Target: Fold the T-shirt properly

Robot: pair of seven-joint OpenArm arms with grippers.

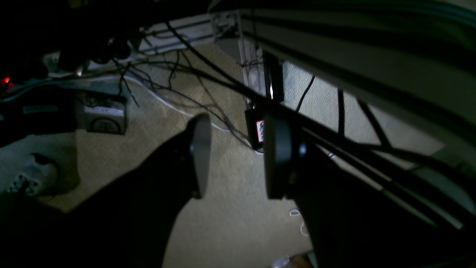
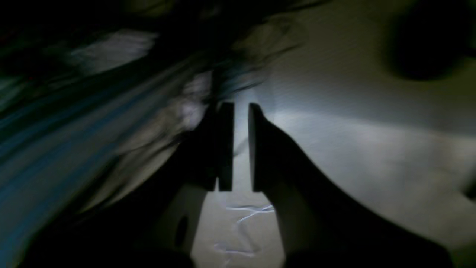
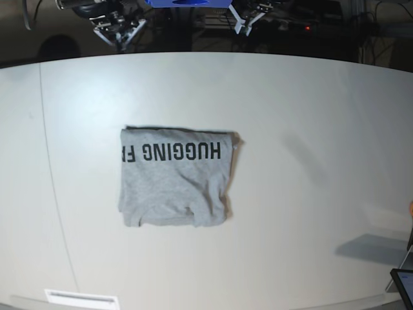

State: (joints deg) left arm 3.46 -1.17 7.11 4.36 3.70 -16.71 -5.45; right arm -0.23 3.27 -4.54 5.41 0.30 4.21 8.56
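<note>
The T-shirt (image 3: 174, 181) lies folded into a compact grey rectangle left of the middle of the white table (image 3: 310, 116), its black "HUGGING F" lettering facing up along the far edge. Both arms are drawn back past the table's far edge, well away from it: the right arm (image 3: 117, 29) at top left, the left arm (image 3: 248, 17) at top centre. In the left wrist view my left gripper (image 1: 240, 156) stands open over carpeted floor, holding nothing. My right gripper (image 2: 241, 149) shows its jaws nearly together with only a thin slit and nothing in it; that view is blurred.
A tablet corner (image 3: 403, 284) pokes in at the table's near right edge, and a white strip (image 3: 80, 298) lies at the near left edge. Below the left gripper are cables (image 1: 178, 85), a small box (image 1: 104, 115) and a shoe (image 1: 31, 178) on the floor.
</note>
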